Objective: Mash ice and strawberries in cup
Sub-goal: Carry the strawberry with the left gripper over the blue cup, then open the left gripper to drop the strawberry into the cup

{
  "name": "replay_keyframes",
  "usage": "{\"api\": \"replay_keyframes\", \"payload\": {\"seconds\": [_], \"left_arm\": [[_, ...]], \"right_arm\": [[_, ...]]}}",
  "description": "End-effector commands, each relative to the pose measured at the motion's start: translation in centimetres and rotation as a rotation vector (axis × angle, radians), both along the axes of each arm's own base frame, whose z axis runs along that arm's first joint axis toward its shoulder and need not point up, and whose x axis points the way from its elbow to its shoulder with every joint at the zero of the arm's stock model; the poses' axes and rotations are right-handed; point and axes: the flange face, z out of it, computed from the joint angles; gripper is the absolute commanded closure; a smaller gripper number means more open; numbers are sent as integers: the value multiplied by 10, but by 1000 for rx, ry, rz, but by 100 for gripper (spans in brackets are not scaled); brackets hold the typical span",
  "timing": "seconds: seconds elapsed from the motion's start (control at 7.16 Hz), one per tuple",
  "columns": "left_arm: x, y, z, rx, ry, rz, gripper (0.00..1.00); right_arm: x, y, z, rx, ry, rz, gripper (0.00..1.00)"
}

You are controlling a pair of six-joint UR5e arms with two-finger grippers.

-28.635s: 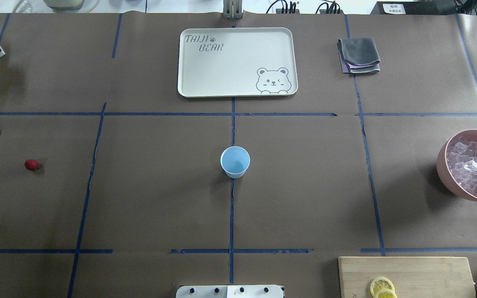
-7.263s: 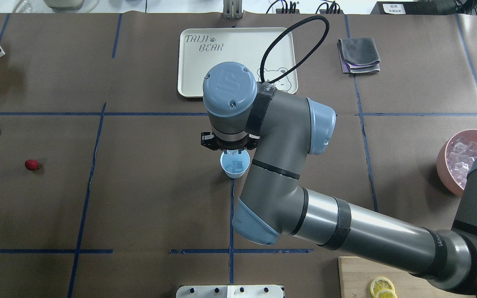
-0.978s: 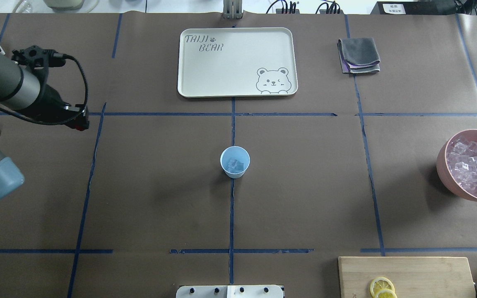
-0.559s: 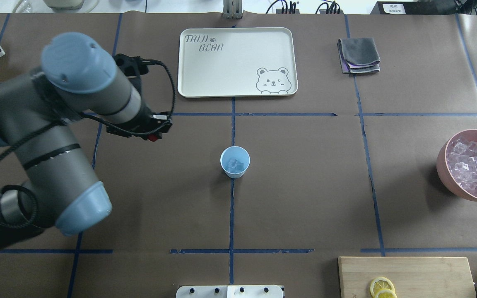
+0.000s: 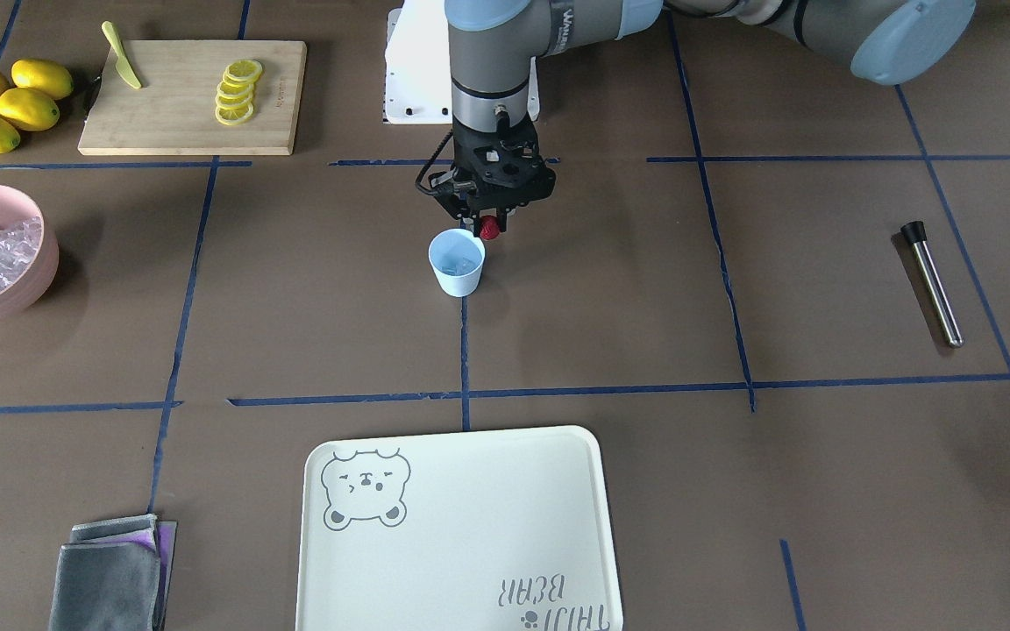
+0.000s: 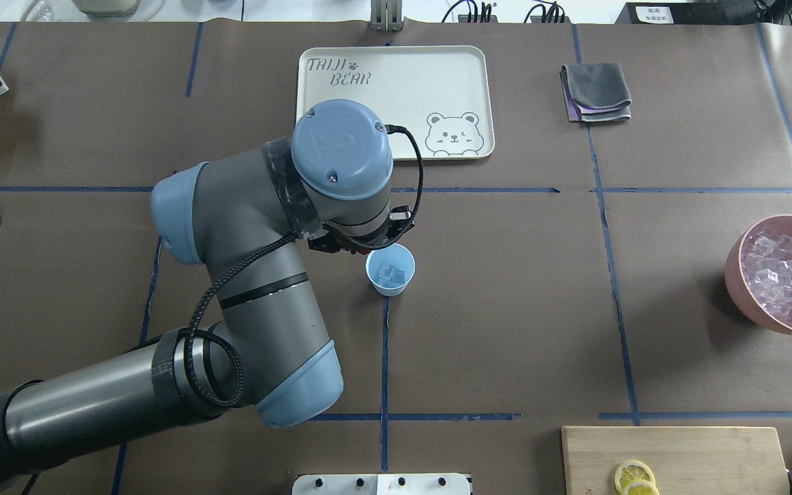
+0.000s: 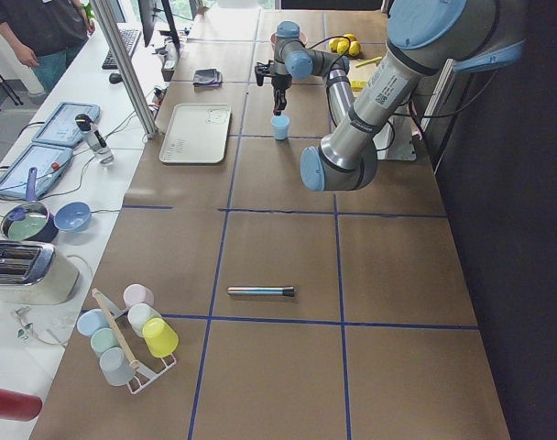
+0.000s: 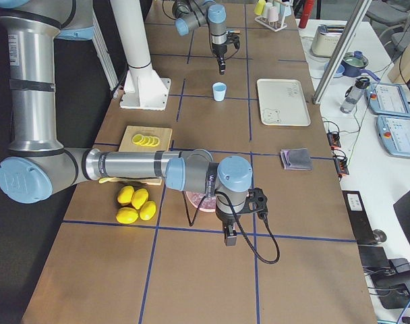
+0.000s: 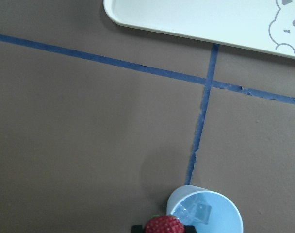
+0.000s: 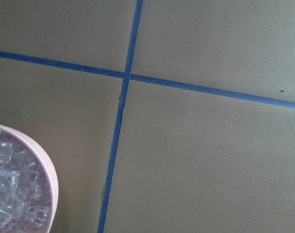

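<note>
The light-blue cup (image 5: 457, 263) stands at the table's middle with a few ice cubes (image 6: 392, 273) inside. My left gripper (image 5: 491, 224) hangs just above and beside the cup's rim, shut on the red strawberry (image 5: 490, 230). The left wrist view shows the strawberry (image 9: 163, 225) at the bottom edge, next to the cup (image 9: 220, 224) and its ice (image 9: 198, 212). In the overhead view the wrist hides the fingers. My right gripper (image 8: 230, 237) shows only in the exterior right view, near the pink bowl; I cannot tell whether it is open or shut.
A pink bowl (image 6: 740, 285) full of ice sits at the right edge. A metal rod (image 5: 933, 282) lies far left. The cream bear tray (image 6: 368, 137) and a grey cloth (image 6: 596, 91) are behind. A cutting board (image 5: 163, 123) holds lemon slices, with lemons (image 5: 5, 103) beside it.
The right arm left ice in the cup and withdrew. The left arm has swung in from the table's left side to the cup, carrying the strawberry.
</note>
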Motion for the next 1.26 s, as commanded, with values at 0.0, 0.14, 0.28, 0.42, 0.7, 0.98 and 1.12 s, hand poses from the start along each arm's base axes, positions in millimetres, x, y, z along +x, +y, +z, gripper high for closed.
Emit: {"api": "replay_keyframes", "payload": {"seconds": [0.0,0.14,0.28,0.42,0.7,0.98,1.12], "left_arm": [[9,3,-8,2,3,0,83],[14,1,-12,0,1,1,83],[21,0,-21,-5,3,-2,83],[25,2,-24,-11,4,0,81],[24,2,-19,-2,-3,11,0],[24,1,-17,5,-7,21,0],[16,4,-7,39,-17,61,0]], "right_arm": [[0,2,2,-2,0,-1,0],[0,2,1,-2,-2,-1,0],[0,2,1,-2,-2,-1,0],[0,2,2,-2,0,-1,0],[0,2,1,-2,-2,-1,0],[0,2,1,-2,-2,-1,0],[0,2,1,-2,-2,-1,0]]}}
